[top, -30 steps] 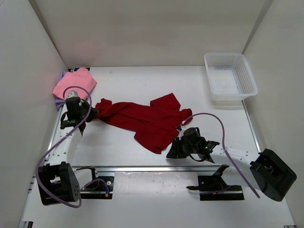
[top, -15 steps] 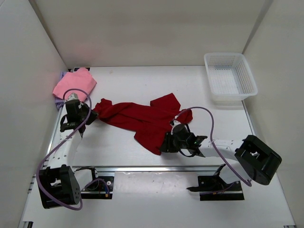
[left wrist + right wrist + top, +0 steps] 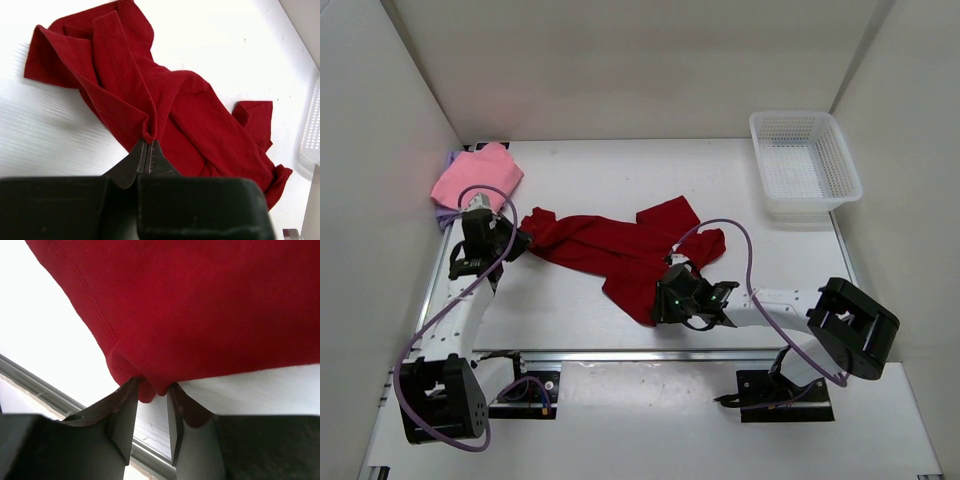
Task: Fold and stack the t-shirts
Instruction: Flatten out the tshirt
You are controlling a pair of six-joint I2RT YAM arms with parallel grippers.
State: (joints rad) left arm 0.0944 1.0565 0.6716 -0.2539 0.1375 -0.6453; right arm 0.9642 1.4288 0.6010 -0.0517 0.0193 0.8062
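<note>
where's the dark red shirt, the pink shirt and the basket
dark red shirt [image 3: 620, 252]: top view, middle of the crumpled fabric
pink shirt [image 3: 472, 178]: top view, centre of the folded top face
basket [image 3: 850, 172]: top view, right rim

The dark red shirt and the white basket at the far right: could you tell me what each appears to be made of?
The dark red shirt looks like soft matte knit fabric, probably cotton jersey: it creases, drapes and shows stitched hems. The white basket looks like moulded plastic, faintly glossy, with rigid latticed walls and floor.
</note>
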